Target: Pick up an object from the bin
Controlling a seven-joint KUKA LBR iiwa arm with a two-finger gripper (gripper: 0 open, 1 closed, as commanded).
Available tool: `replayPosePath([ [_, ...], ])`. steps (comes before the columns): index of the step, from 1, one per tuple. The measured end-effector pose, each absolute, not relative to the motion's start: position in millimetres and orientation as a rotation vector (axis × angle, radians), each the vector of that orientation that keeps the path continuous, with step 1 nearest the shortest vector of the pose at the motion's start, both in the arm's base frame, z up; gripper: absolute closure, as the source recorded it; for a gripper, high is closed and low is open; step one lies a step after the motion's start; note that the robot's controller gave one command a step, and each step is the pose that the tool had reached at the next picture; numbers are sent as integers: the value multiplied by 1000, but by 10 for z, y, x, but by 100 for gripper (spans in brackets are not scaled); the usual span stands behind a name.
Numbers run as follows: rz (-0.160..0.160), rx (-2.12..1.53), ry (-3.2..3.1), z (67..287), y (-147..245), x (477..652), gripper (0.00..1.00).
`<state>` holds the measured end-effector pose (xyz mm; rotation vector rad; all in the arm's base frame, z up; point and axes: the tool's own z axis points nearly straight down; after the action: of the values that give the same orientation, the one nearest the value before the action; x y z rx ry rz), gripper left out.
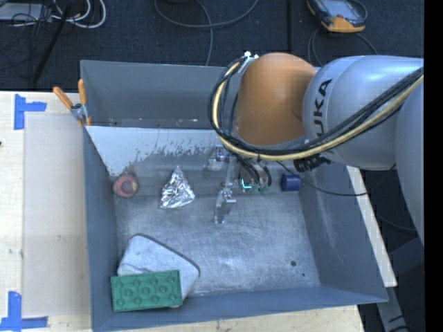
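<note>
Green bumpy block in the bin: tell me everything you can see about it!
The green block is a flat rectangular plate, plastic-looking, with rows of round studs on top. It lies studs up in the bin's lower-left corner, by the front wall, its upper edge lying over a pale rounded pad. Nothing else touches it.

Bin [152, 95]: back right corner and part of the right wall hidden behind the arm's grey body [273, 99].
Arm [374, 109]: cut off at the right edge.
Blue thing [291, 182]: small, half behind the cables; kind can't be made out.
White pad [158, 256]: near corner lies under the green studded brick [147, 290].
Round reddish thing [126, 185]: too small to name.
</note>
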<state>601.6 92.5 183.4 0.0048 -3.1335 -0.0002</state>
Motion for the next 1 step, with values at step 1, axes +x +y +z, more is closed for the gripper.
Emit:
replayPosePath([
  [1, 0, 206, -3133, 1866, 970, 5839, 0],
])
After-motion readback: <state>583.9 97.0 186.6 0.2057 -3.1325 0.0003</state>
